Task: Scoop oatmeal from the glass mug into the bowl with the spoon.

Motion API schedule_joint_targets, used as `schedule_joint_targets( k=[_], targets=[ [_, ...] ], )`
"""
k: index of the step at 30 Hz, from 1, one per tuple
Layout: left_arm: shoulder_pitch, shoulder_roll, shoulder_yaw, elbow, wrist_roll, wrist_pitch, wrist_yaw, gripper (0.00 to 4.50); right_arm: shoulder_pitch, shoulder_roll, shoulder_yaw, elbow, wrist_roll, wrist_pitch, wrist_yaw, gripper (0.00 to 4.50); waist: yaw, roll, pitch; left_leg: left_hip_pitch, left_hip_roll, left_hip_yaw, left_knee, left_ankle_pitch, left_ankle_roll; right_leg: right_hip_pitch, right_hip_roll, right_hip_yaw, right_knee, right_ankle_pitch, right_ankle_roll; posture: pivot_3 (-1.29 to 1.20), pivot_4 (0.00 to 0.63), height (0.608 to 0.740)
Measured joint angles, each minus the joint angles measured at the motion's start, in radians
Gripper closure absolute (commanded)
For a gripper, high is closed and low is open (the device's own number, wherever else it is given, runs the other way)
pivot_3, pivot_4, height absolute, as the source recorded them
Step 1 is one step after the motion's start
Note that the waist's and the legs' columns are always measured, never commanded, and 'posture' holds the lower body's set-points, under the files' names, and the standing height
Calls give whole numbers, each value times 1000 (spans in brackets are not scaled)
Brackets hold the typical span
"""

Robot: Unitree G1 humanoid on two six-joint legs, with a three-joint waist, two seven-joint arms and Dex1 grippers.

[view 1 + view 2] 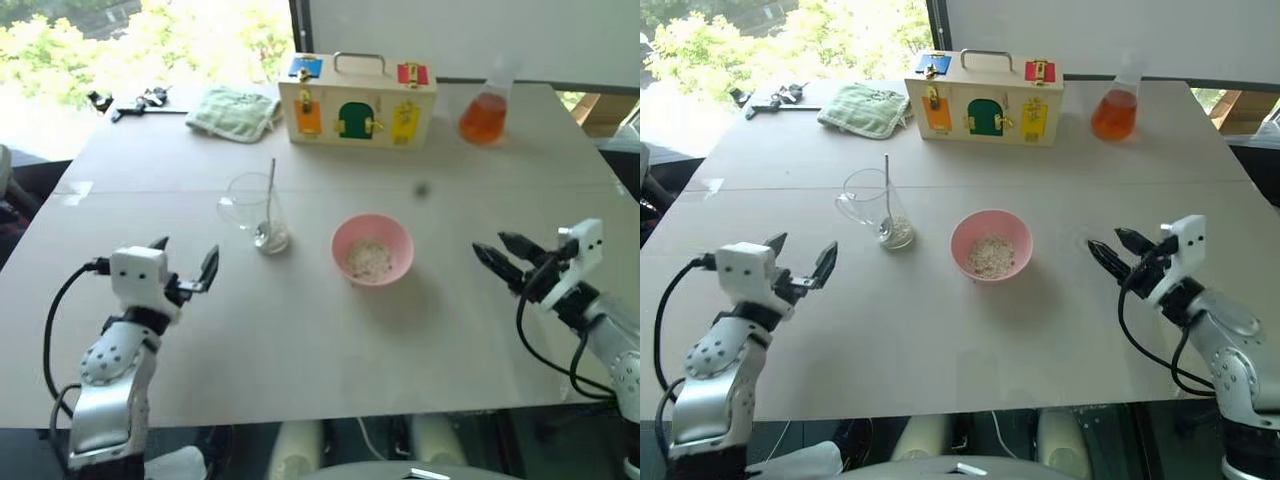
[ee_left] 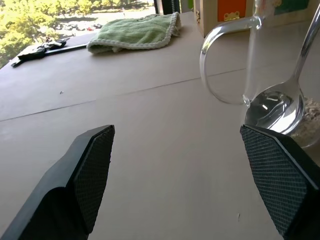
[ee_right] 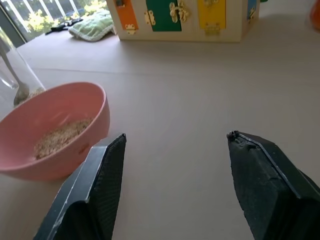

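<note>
Left gripper (image 1: 187,265) hangs low over the table (image 1: 300,350) with its two black fingers spread wide and nothing between them; the right gripper (image 1: 1112,251) sits off to the other side, fingers apart too, also empty. Out from the left gripper, the nearest thing is the glass mug (image 1: 247,208), upright, its handle turned toward that gripper in the left wrist view. The spoon (image 1: 268,205) stands inside it, thin handle leaning up past the rim, its oval end down in the last of the oatmeal at the bottom. Just beside the mug, toward the right gripper, is the pink bowl (image 1: 990,245), with a pale heap of oatmeal (image 1: 989,256) already in it.

Handling, by my read: the spoon is stiff, light and slick, so the best hold is high on the handle, pinched across its narrow sides. The mug looks hard, smooth and breakable, and light enough to tip if the spoon levers against the rim, so steady it round the body. The flakes are loose and dry and would spill from a tilted spoon. The bowl looks light and could skid if nudged.
</note>
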Motion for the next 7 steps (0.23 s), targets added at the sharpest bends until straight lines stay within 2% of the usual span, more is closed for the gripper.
schedule_joint_targets(
  k=[2,4,7],
  targets=[
    [122,-16,-17,-72,-11,16,-29,281,106,-6,15,-22,-25,-55,69,1184,1,0,0,0,0,0,0,-1,2,0,0,0,0,0,0,0,150,740],
    [221,-33,-88,-111,6,6,-58,281,192,-9,59,-30,-72,-126,137,1184,3,0,-1,1,0,0,0,-3,5,1,-1,0,0,0,0,0,150,740],
    [272,-53,-177,-123,37,-43,-91,281,263,-9,112,-4,-140,-233,219,1184,10,1,-2,3,-1,-1,1,-3,5,2,0,0,0,-1,0,0,150,740]
  ],
)
